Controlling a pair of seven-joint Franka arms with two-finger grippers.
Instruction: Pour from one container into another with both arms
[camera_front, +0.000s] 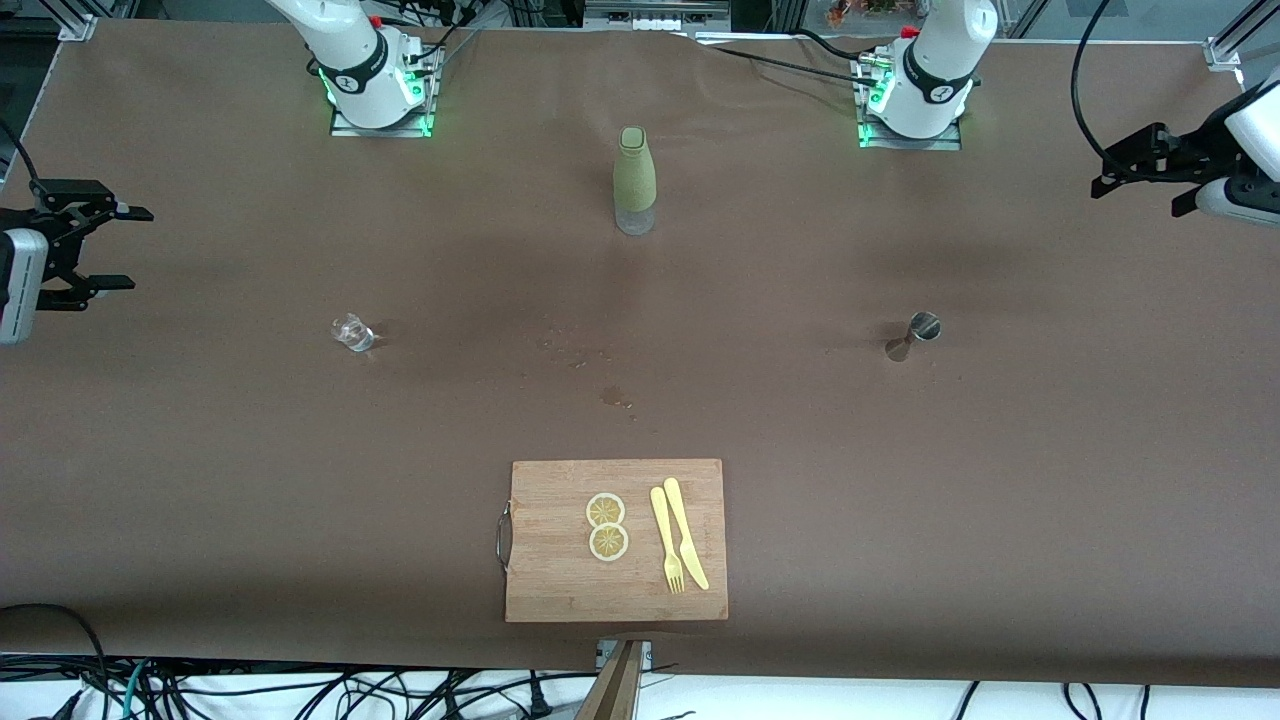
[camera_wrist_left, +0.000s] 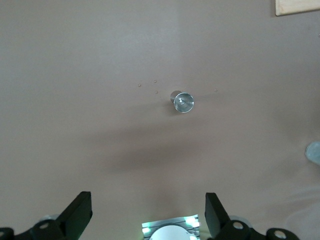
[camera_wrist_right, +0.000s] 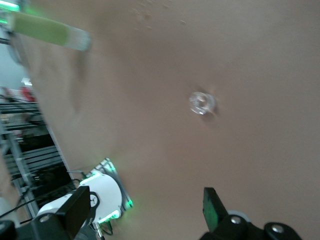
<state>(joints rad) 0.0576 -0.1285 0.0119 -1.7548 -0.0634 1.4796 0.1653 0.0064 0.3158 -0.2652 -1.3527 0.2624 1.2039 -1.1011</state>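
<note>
The right gripper (camera_front: 108, 247) is hanging high over the table (camera_front: 200, 480) edge at the right arm's end, with its jaws spread apart and nothing between them. The left gripper (camera_front: 1135, 180) is hanging over the edge at the left arm's end, and its jaws are also standing released and empty. Both arms are moving, well apart from every object.

A green bottle (camera_front: 635, 180) with a clear base is standing upright in the middle of the table, between the two arm bases. No label or writing can be read on it. A small clear glass (camera_front: 353, 332) is standing toward the right arm's end, nearer to the front camera than the bottle. In the right wrist view the glass (camera_wrist_right: 202, 103) is showing from above. A metal jigger (camera_front: 913, 335) is standing toward the left arm's end, about level with the glass. The left wrist view is looking down on the jigger (camera_wrist_left: 183, 101), with the black fingers (camera_wrist_left: 77, 215) wide apart.

A wooden cutting board (camera_front: 560, 560) with a metal handle is lying nearest to the front camera. On it two lemon slices (camera_front: 606, 526) are lying touching each other, and beside them a yellow fork (camera_front: 667, 540) and a yellow knife (camera_front: 686, 532). I am finding no brand or lettering anywhere.
</note>
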